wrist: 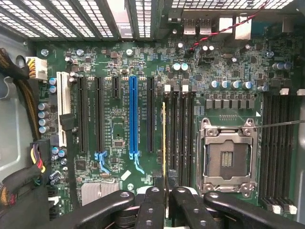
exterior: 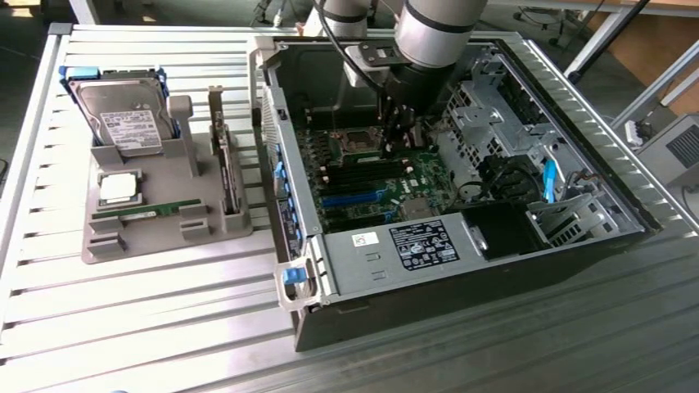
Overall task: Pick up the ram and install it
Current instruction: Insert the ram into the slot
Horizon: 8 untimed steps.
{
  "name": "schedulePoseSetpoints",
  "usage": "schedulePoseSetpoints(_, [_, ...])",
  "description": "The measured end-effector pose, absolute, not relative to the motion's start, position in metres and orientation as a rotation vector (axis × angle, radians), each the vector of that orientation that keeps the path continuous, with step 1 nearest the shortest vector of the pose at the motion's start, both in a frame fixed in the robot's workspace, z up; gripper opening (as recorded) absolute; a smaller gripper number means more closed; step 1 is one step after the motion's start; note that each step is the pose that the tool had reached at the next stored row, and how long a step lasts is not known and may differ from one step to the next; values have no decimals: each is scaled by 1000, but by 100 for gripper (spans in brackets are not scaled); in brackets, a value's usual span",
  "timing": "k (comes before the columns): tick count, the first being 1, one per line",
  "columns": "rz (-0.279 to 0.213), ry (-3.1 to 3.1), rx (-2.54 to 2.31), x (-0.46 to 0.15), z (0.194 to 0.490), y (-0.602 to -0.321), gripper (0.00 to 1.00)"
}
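Counter (exterior: 110,327): slatted metal. An open PC case (exterior: 459,303) lies on its side, toward the exterior view's right.

Inside the case:
- motherboard (wrist: 114,76), green
- CPU socket (wrist: 228,157), contacts exposed
- one blue slot (wrist: 133,117) among black ones
- white slot (wrist: 60,107) near a cable bundle (wrist: 19,176)
- labelled power supply (exterior: 421,243) at the near end
- blue latch (exterior: 291,277) on the case corner

Grey holder (exterior: 131,237) just beside the case, on the exterior view's left. It carries:
- hard drive (exterior: 129,123), propped up
- processor (exterior: 118,188), lying flat
- dark card (exterior: 224,164), upright on edge
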State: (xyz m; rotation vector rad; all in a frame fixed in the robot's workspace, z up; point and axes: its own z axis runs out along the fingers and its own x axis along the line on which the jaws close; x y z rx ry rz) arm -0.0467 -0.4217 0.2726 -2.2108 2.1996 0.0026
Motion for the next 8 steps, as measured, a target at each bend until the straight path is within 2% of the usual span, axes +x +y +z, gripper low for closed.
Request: schedulePoseSetpoints(8, [3,2199,-2211,-52,261,-422,11])
